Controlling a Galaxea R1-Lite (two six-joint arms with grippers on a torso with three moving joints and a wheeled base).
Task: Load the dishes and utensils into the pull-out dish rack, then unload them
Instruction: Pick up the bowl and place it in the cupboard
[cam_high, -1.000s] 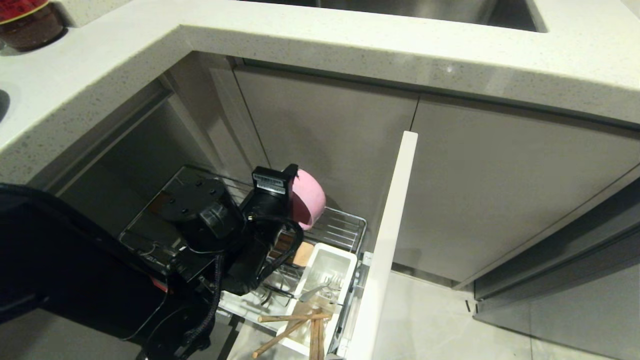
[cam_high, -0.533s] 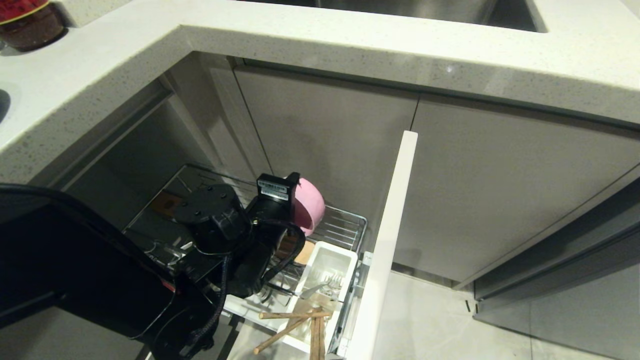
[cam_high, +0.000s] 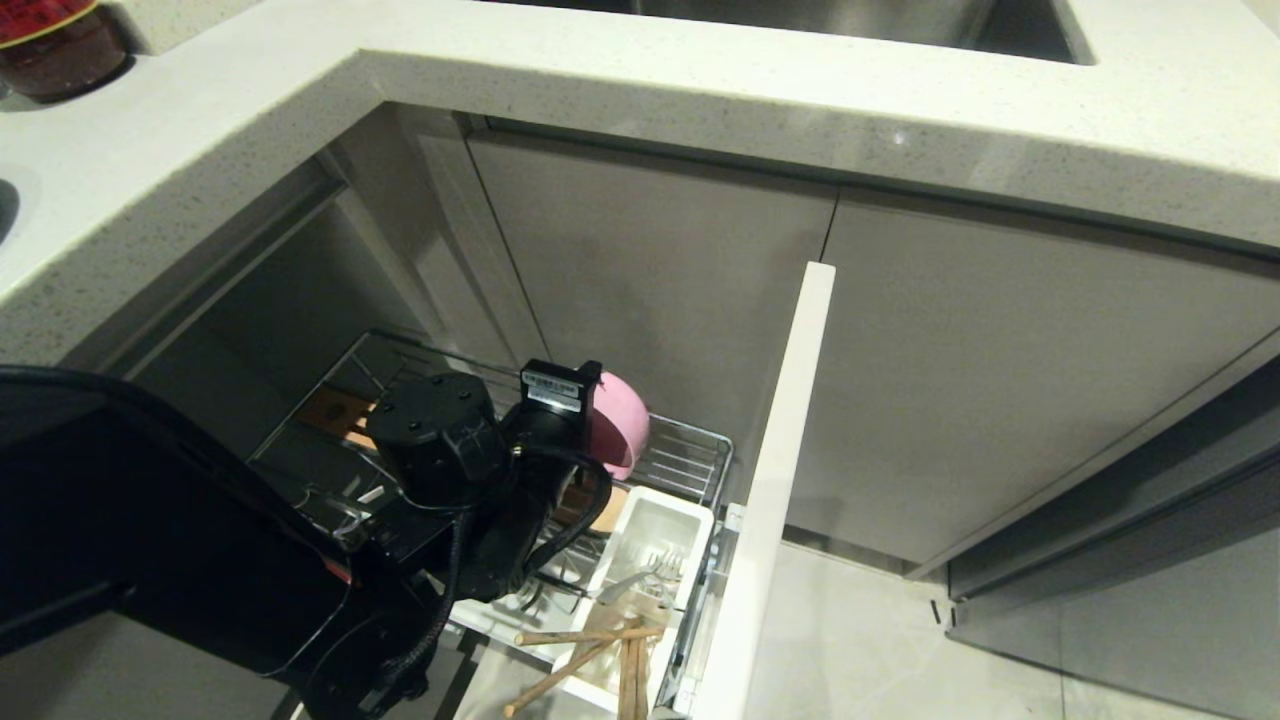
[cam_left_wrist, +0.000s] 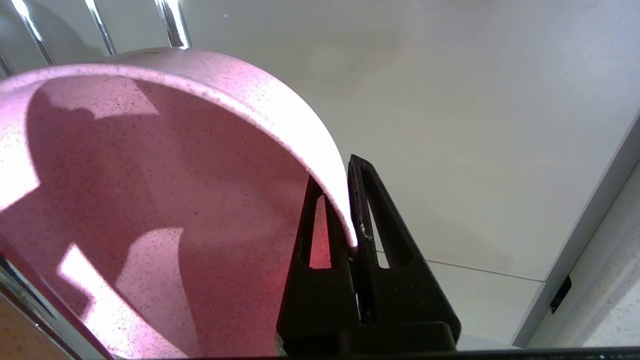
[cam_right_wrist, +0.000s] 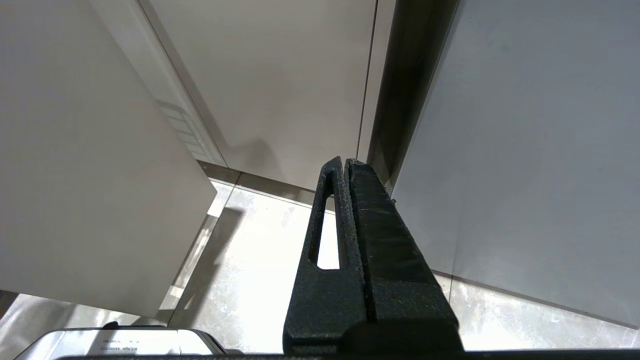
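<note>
1. Inside the pulled-out dish rack (cam_high: 690, 450), below the worktop (cam_high: 700, 90), the left claw (cam_left_wrist: 350, 200) pinches the rim of the pink bowl (cam_high: 620, 425), one finger inside the wall and one outside.
2. Over the last second the bowl has come down: a second ago it stood higher, above the wire; now it sits lower and nearer the rack's back wires, tilted on edge with its opening towards the arm.
3. I judge this as the bowl being lowered into the rack, so the loading step for it is nearly done but the grip is not yet let go.
4. The fork (cam_high: 640, 580) lies in the white utensil cup (cam_high: 660, 530), and the chopsticks (cam_high: 600, 650) rest across the cup's near end.
5. No plate shows in any view.
6. The right claw (cam_right_wrist: 347, 165) is pressed shut on nothing, parked by the cabinet fronts above the floor.
</note>
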